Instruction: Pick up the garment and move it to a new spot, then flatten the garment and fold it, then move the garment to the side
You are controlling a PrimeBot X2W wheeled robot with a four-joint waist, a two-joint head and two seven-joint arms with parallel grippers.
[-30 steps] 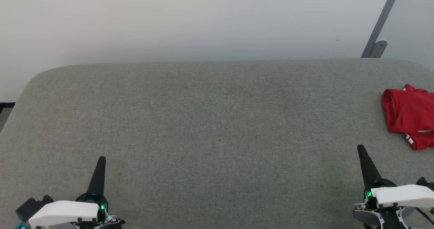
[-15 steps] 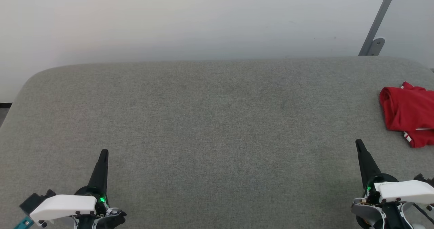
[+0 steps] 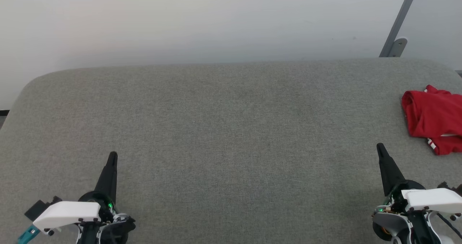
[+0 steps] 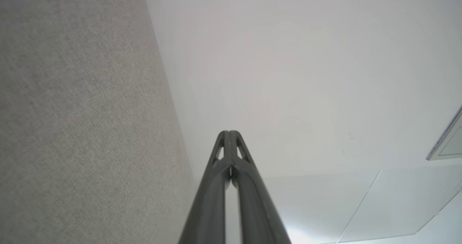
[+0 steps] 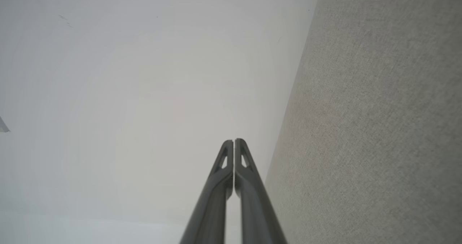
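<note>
The garment (image 3: 432, 118), a red bundle with a strip of white-and-red trim at its lower edge, lies loosely folded at the far right of the grey table (image 3: 231, 128), partly cut off by the head view's edge. My right gripper (image 3: 380, 148) hovers at the lower right, below and left of the garment and apart from it, fingers pressed together and empty. At the lower left my left gripper (image 3: 113, 155) is likewise shut with nothing in it. Both wrist views show closed fingertips, the left gripper (image 4: 229, 133) and the right gripper (image 5: 234, 141), pointing toward the wall.
A pale wall (image 3: 202, 20) rises behind the table's rounded far edge. A grey metal strut (image 3: 399, 24) leans at the back right corner. The grey fabric surface spreads wide between the two grippers.
The whole head view has shifted slightly, so the camera moved. Both gripper tips sit a little higher in view. The garment lies as before.
</note>
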